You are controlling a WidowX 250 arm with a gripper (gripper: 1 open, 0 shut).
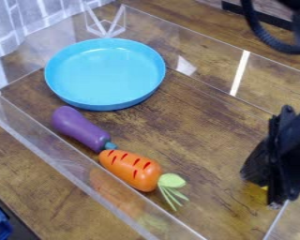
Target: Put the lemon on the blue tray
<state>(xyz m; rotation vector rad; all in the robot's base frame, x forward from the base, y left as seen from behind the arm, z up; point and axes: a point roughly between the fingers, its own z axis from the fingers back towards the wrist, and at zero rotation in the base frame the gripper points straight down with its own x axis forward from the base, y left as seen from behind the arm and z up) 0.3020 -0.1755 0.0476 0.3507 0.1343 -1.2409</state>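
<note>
Down at the lower right corner of the clear-walled bin, the black gripper [268, 190] sits low over the lemon [258, 193], its fingers apart around it, only a sliver of yellow peeking out beneath them. The blue tray [105, 73] waits well apart at the upper left. Between them lie the purple eggplant [80, 127] and the orange carrot [134, 169] on the wooden tabletop [216, 122].

No readable text, labels, brands, numbers or signs anywhere.
</note>
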